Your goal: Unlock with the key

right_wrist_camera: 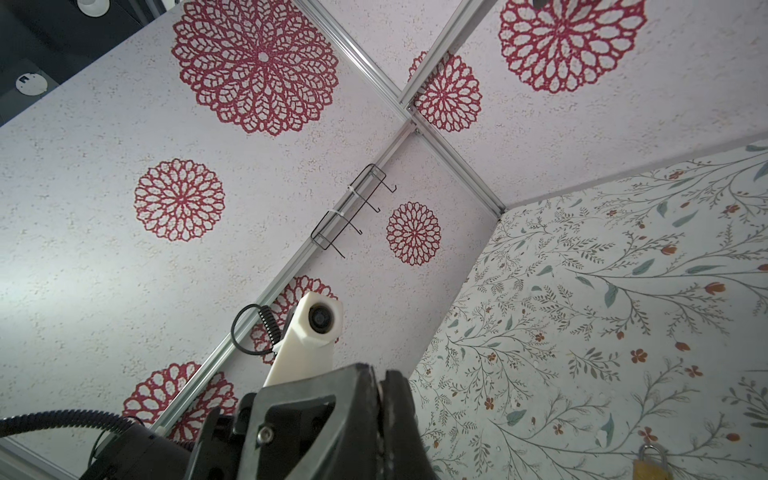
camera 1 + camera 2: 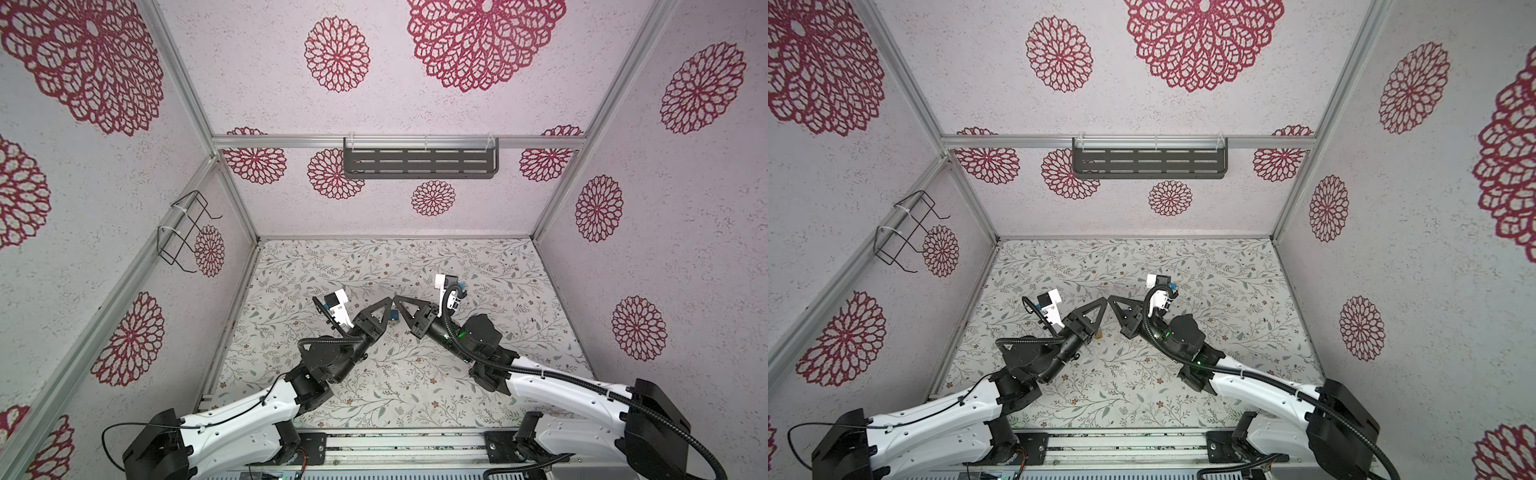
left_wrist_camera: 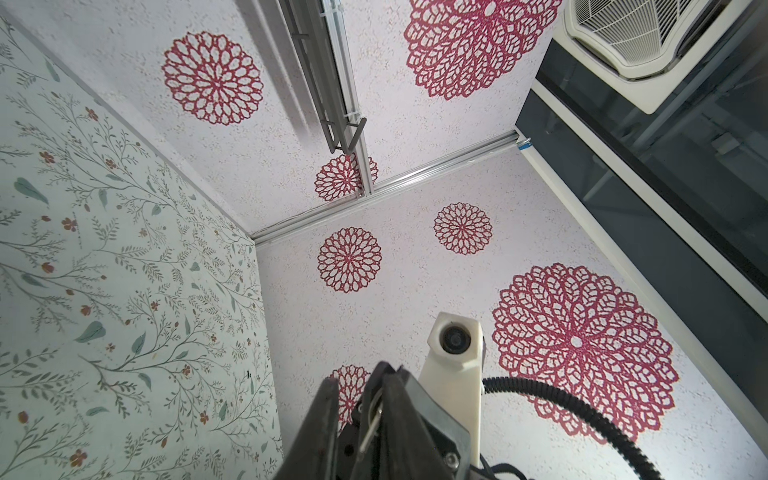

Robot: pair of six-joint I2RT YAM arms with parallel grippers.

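Note:
Both grippers hang tip to tip over the middle of the floral table (image 2: 415,390). In the left wrist view a thin silver key (image 3: 371,422) with a wire ring lies between the jaws of my left gripper (image 3: 359,376), against one finger; a narrow gap separates it from the other finger. My right gripper (image 1: 379,376) is shut, with only a pale sliver showing between its pads; I cannot tell what that sliver is. A brass-coloured padlock (image 1: 649,467) with a silver shackle lies on the table below the grippers, and shows as a small tan spot (image 2: 1099,333) in a top view.
A dark slotted shelf (image 2: 419,162) hangs on the back wall and a black wire rack (image 2: 187,232) on the left wall. Patterned walls close in the table on three sides. Each wrist view shows the other arm's white camera mount (image 3: 455,340).

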